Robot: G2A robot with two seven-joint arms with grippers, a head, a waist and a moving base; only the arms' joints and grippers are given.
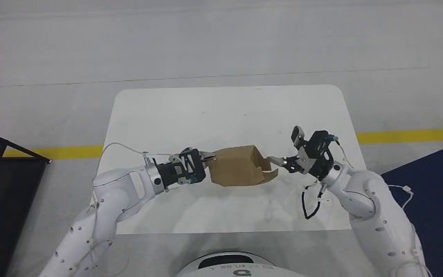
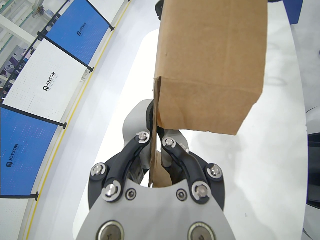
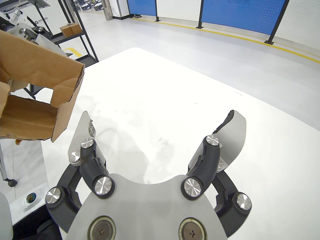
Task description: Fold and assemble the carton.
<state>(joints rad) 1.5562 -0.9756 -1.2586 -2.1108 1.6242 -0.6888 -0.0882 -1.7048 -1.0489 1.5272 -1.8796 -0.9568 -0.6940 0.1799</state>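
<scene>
A brown cardboard carton (image 1: 237, 166) is held up over the middle of the white table (image 1: 228, 111), partly formed, with its open end and loose flaps toward the right arm. My left gripper (image 1: 205, 165) is shut on a flap of the carton (image 2: 210, 58); the flap passes between its fingers (image 2: 156, 136). My right gripper (image 1: 284, 163) stands open just off the carton's open end, nothing between its fingers (image 3: 235, 123). In the right wrist view the carton's open mouth (image 3: 37, 101) lies beside one fingertip, with no contact visible.
The table's far half (image 3: 175, 88) lies bare. A black cable (image 1: 309, 202) loops by the right arm. A black shelf rack (image 3: 75, 38) holding a small box stands off the table. Blue and white barrier panels (image 2: 62, 58) line the floor beyond a yellow line.
</scene>
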